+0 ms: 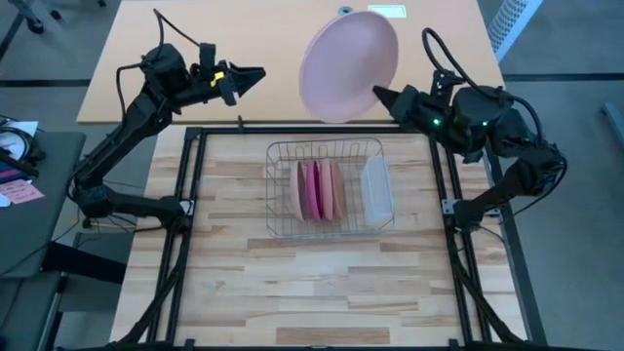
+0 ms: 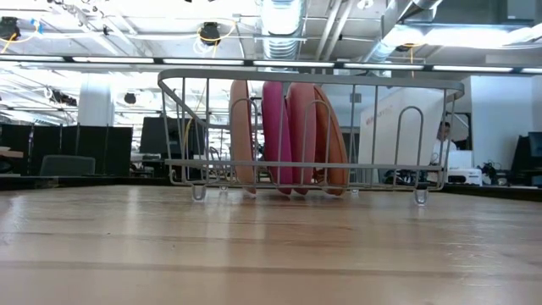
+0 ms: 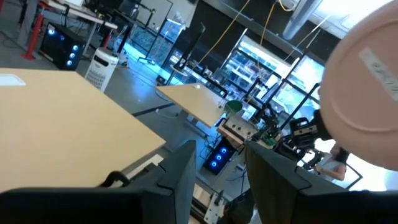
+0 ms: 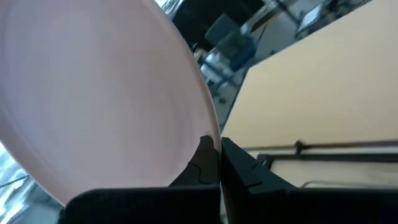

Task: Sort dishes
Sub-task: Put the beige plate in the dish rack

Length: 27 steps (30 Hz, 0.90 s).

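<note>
Overhead looking down, table-level facing rack (image 2: 309, 131) (shared overhead), wrists close.

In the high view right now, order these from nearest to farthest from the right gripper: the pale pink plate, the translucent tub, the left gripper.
1. Pale pink plate: its rim is clamped in the right gripper.
2. Translucent tub: in the wire rack's right end.
3. Left gripper: beyond the plate, on the left side.
</note>
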Available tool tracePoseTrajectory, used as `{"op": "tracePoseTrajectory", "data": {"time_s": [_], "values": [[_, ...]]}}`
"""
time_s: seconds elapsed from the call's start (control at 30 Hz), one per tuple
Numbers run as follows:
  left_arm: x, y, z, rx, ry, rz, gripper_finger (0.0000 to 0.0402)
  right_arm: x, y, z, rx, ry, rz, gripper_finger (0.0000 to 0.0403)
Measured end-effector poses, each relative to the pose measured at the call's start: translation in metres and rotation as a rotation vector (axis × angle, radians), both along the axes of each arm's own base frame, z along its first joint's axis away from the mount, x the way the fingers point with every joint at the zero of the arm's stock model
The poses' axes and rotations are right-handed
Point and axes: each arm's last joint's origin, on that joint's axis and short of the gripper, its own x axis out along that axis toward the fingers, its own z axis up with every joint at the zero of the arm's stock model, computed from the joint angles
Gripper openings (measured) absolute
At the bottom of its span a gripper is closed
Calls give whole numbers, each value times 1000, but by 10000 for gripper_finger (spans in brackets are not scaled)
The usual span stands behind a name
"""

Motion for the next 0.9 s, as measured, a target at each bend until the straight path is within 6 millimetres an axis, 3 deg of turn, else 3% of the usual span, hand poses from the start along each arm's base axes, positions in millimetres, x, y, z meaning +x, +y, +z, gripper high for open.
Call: {"op": "tracePoseTrajectory", "data": {"time_s": [0.3,0.53,0.9], "values": [[0,-1,1,18,2,-15,132,25,-25,-26,-16,204,-121,0],[-4,-9,10,88,-54,-151,132,48,-52,-60,52,445,-66,0],[-12,-19,14,84,-55,-166,132,80,-84,-106,66,776,-51,0]]}}
